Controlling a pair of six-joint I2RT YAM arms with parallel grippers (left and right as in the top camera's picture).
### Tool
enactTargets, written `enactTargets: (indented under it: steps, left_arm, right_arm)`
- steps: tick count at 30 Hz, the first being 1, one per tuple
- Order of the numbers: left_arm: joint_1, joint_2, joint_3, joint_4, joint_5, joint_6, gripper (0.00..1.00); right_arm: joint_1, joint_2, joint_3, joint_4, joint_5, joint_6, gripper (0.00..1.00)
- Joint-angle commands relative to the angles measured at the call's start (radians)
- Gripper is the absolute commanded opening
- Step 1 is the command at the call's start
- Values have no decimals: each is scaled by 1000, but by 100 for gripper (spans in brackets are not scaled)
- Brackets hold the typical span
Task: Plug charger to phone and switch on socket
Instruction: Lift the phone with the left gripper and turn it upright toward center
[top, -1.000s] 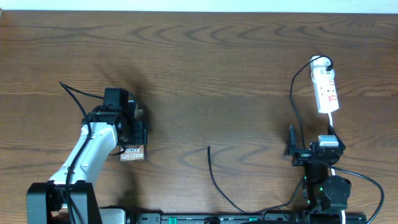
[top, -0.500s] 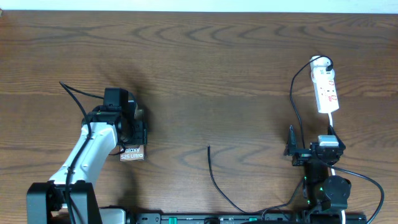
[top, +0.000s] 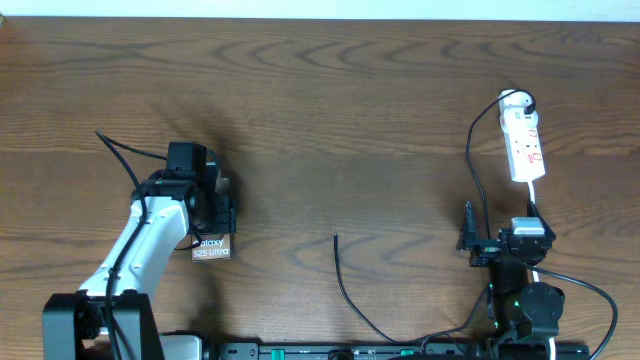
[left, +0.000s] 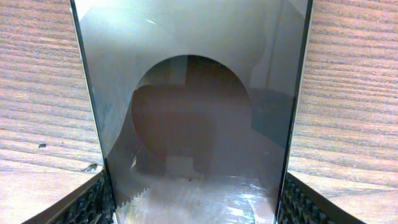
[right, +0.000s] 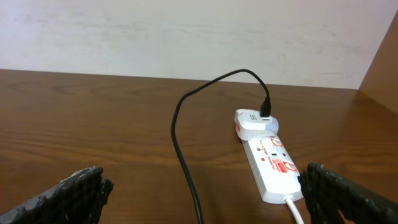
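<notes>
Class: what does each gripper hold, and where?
The left gripper clamps the slim glossy grey phone by its two long edges; the right gripper holds nothing.

One phone (top: 211, 246), one charger (top: 345, 290), one socket (top: 524, 148), two robot arms (top: 135, 235), one wooden table (top: 330, 120)

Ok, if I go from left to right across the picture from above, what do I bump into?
phone → loose end of the charger → socket
</notes>
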Motion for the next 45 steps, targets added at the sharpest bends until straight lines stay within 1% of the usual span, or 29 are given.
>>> enactTargets:
  steps: [1,5,10,14,17,23,26,31,33,36,40,44,45]
  left_arm:
    - [0,-19,33,-8,13,2,7]
    - [0,-19,33,-4,129,2,7]
    - [0,-19,33,28,282,-31,7]
    - [0,-19,33,66,433,-101,8]
    - [0,-19,33,100,552,-175,7]
    - [0,-19,33,213,846,-375,7]
    - [0,-19,33,312,989,-522,7]
    - [0,-19,33,486,1152,-785,7]
    - [0,-19,33,551,1197,-893,7]
    - [0,-19,33,620,1232,-1003,8]
    - [0,-19,33,640,1238,-1108,7]
    - [0,-19,33,641,1239,-1157,7]
    - [0,-19,33,641,1246,-1186,7]
  right_arm:
    - [-8,-3,-2,-4,8,9,99]
    - [-8,-3,-2,-4,8,9,99]
    - [-8,-3,-2,-4,8,9,99]
    - [-8,-3,-2,-4,8,9,99]
    - [-8,-3,-2,-4,8,9,99]
    - [-8,-3,-2,-4,8,9,99]
    - [-8,-3,-2,-4,8,9,99]
    - [-8,-3,-2,-4,8,9,99]
    - [-8,-3,-2,-4,8,9,99]
    - [-8,-3,-2,-4,8,9,99]
    - [-8,-3,-2,-4,8,9,99]
    - [-8,-3,-2,-4,8,9,99]
    - [-8,-3,-2,-4,8,9,99]
